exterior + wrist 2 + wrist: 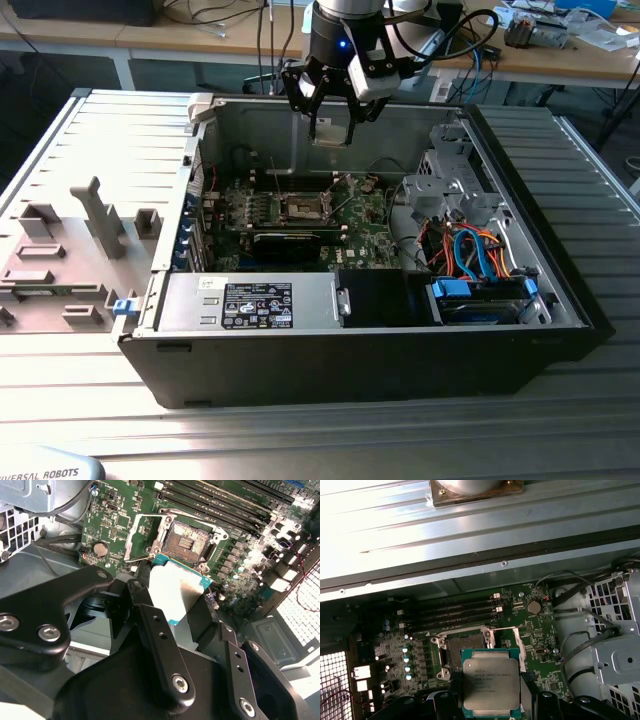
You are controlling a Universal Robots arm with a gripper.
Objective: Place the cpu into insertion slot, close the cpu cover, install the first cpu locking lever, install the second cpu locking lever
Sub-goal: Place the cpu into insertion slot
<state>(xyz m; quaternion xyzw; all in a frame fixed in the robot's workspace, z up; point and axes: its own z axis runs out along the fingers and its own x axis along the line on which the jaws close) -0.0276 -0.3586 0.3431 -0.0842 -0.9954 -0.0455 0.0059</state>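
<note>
Print on the cpu (486, 685) (also the case label (257, 305)) is unreadable.

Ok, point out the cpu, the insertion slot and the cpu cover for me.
cpu (486, 682), first wrist view, on its silver-grey metal top.
insertion slot (187, 542), second wrist view, on its dark centre.
cpu cover (131, 539), second wrist view, on a side bar of the silvery frame.

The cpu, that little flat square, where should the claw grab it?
By its two opposite thin edges, coming straight down from above. The cpu is flat and thin, so a pinch on its sides leaves the underside free to sit in the insertion slot. The claw holds it that way now.
</note>
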